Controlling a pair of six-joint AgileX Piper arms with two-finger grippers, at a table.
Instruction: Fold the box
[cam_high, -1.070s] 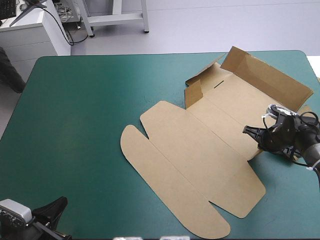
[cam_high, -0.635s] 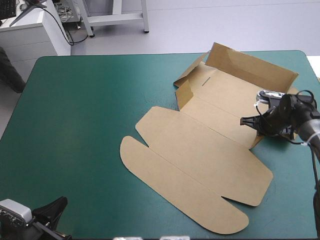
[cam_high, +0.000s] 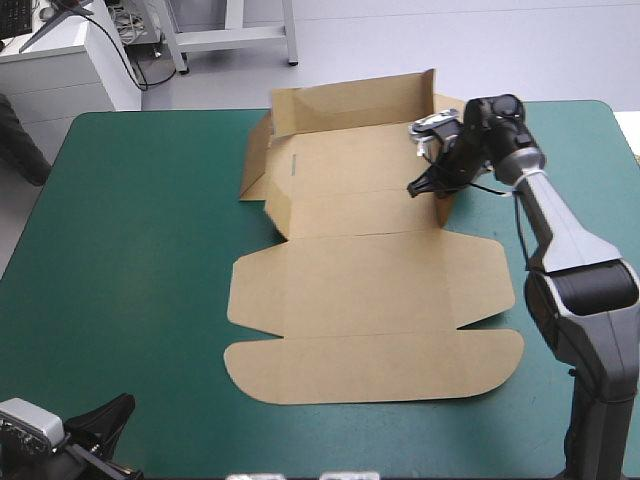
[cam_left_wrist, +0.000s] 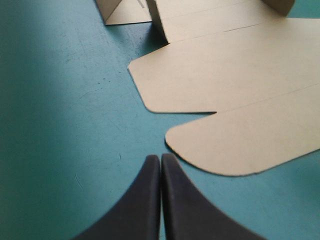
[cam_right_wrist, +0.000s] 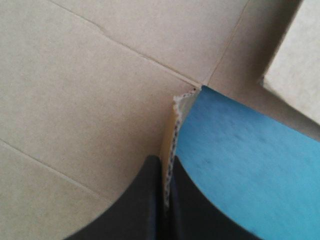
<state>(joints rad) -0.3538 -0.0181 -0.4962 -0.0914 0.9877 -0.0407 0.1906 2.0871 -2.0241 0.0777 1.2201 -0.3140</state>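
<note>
Your right tool (cam_high: 414, 188) is clamping a raised flap edge on the box (cam_high: 365, 285), which is lying mostly flat mid-way across the worktop (cam_high: 140, 220), back wall standing. Your left tool (cam_left_wrist: 160, 159) is resting closed, empty, at the near-left corner. Risk: the thin edge bite is inviting slip or tearing.

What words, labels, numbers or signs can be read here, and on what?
None. The box is plain brown board in all three views, showing only creases and cut edges. The teal-green cover and the black fingers of the left gripper and the right gripper bear no marks either.
</note>
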